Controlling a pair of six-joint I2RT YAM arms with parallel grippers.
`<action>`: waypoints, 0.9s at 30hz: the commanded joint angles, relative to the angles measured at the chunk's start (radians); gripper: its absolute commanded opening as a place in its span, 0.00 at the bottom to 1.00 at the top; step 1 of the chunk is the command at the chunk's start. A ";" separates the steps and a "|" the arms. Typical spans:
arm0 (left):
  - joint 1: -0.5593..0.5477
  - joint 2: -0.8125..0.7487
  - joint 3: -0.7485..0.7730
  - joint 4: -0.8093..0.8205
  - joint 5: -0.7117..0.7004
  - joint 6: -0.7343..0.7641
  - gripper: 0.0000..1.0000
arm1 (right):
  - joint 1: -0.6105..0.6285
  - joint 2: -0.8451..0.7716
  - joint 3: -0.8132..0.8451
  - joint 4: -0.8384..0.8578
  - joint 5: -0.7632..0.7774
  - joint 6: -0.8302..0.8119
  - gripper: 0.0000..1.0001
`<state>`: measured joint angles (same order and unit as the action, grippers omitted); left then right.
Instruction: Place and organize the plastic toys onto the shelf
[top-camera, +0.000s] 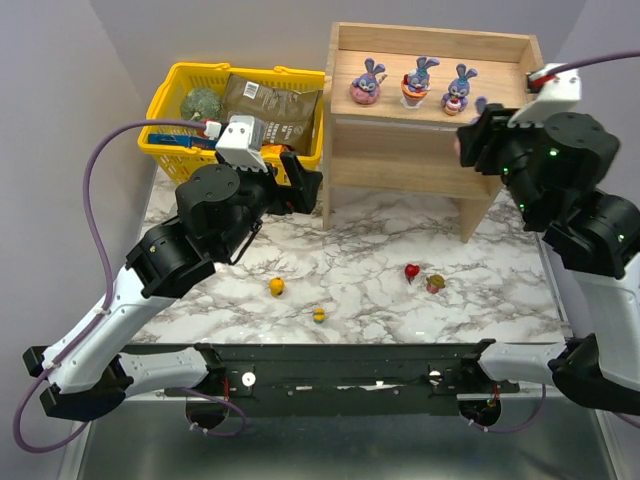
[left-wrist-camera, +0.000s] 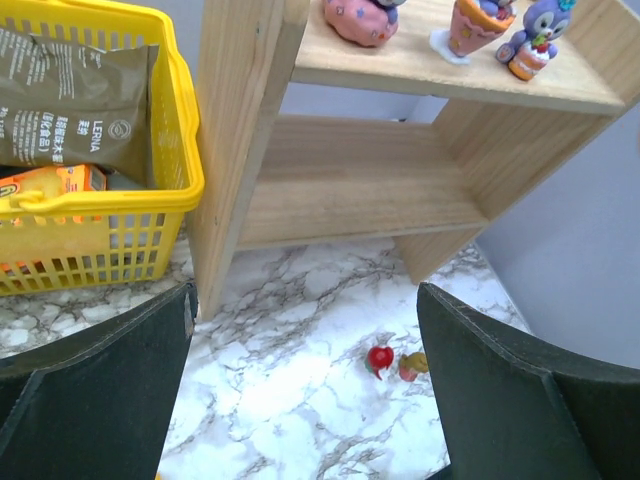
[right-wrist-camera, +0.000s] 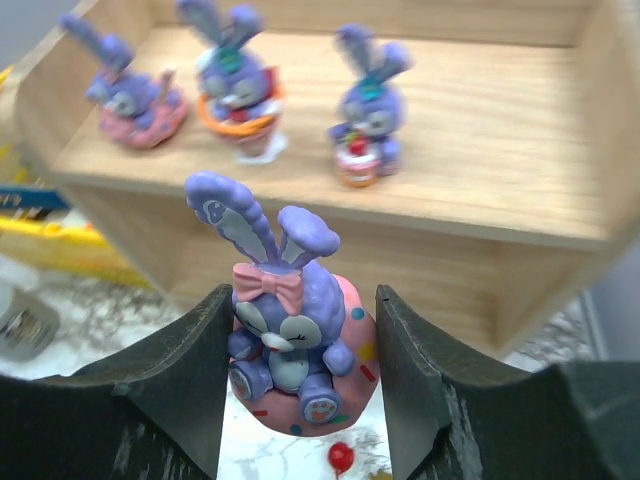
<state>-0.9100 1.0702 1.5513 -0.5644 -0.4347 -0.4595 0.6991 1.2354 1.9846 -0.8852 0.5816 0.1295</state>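
**Fourth bunny lined up for the top tier**

Our right claw is clamped on a pink-based bunny, kept upright so it can land standing. Just beyond it, three bunnies line the shelf, with room to their right. Our left claw hangs spread, holding nothing. Four tiny toys wait below on the marble table.

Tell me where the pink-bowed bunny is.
Right wrist view: the pink-bowed bunny is clamped in the right pincer, before the top tier of the shelf, where three bunnies stand.
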 joint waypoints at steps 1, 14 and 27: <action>0.005 0.022 0.010 -0.035 0.040 -0.018 0.99 | -0.091 -0.027 0.057 -0.026 0.087 -0.063 0.01; 0.028 0.071 0.024 -0.114 0.113 -0.044 0.99 | -0.369 0.078 0.109 -0.009 -0.161 -0.030 0.01; 0.089 0.062 -0.023 -0.121 0.195 -0.067 0.99 | -0.547 0.185 0.141 -0.023 -0.365 -0.059 0.01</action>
<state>-0.8394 1.1400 1.5421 -0.6785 -0.2916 -0.5140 0.1967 1.4086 2.0918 -0.9123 0.3298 0.0875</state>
